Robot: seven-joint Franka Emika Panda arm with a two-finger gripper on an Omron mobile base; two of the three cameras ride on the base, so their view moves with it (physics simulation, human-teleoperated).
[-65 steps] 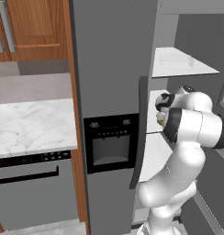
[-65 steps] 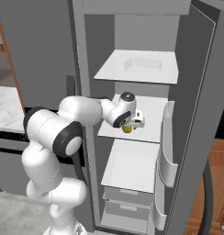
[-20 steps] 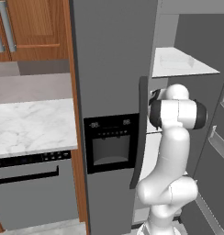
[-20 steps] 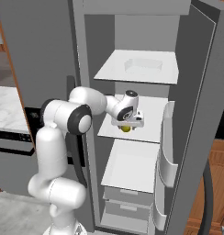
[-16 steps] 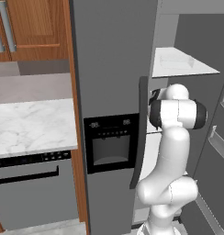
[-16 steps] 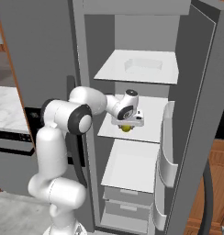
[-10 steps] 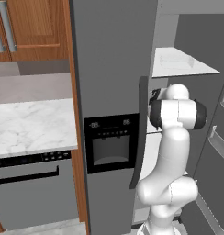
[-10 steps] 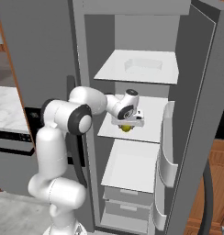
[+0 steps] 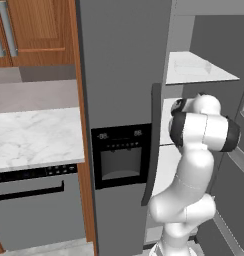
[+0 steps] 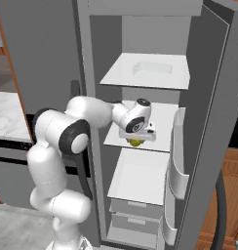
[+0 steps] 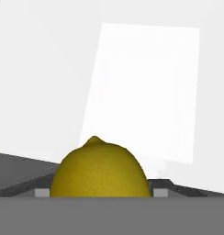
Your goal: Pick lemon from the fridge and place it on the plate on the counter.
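- Left base view: a white marble counter (image 9: 36,135) fills the left side, with brown wooden cabinets (image 9: 31,30) above it and a grey dishwasher (image 9: 39,210) below.
- To its right stands the dark grey fridge (image 9: 121,65), with a black dispenser panel (image 9: 119,157) and a long vertical handle (image 9: 153,142) on its closed door.
- Further right, the white arm (image 9: 194,170) rises from the floor and reaches into the open fridge compartment, under a white shelf (image 9: 199,70).
- Right base view: the arm bends from the left into the open fridge, and the gripper (image 10: 135,140) sits low over the middle shelf (image 10: 145,124).
- The lemon (image 10: 135,142) shows as a small yellow shape just under the hand, at the front part of that middle shelf.
- To the right, the open fridge door (image 10: 208,122) carries pale door bins (image 10: 175,161).
- Hand view: the lemon (image 11: 99,170) sits low in the centre, nub pointing up, against the white shelf.
- A grey fingertip (image 11: 42,193) shows at each side of the lemon, close against it; the gripper appears closed around the fruit.
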